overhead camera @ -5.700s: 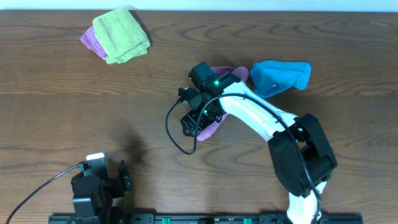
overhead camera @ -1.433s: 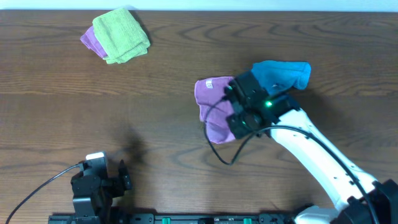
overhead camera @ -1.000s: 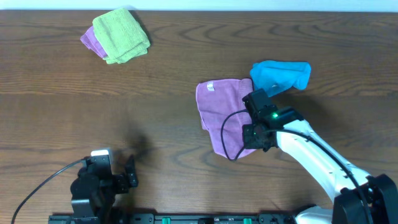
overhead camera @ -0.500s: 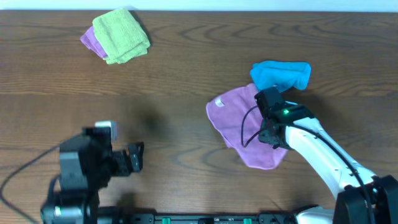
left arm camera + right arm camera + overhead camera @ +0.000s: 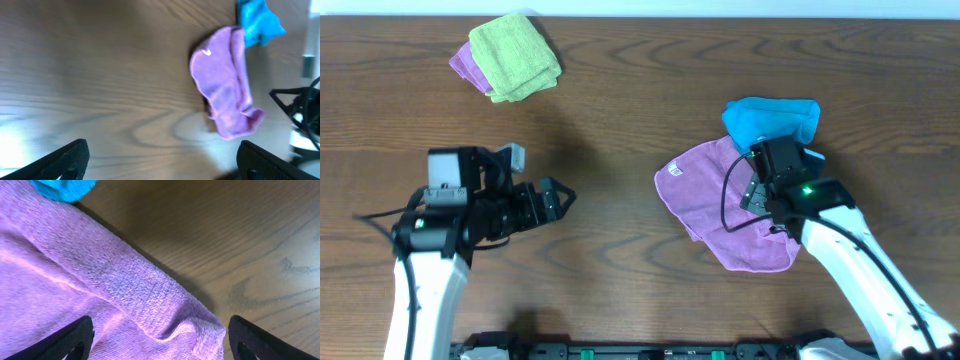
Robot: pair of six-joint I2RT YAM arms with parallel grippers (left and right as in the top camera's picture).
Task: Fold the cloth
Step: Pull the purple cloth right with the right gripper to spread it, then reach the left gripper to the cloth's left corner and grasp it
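We're hovering right pincer (image 5: pixel 161 344), jaws wide apart, over lilac cloth (image 5: pixel 705 192); left pincer (image 5: pixel 558 197), also gaping, hanging over table (image 5: pixel 620 100), well left.

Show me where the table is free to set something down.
Free: the bare wood between the left gripper and the cloth, and the far middle between the green cloth and the blue cloth. Crowded: around the right gripper over the cloth.
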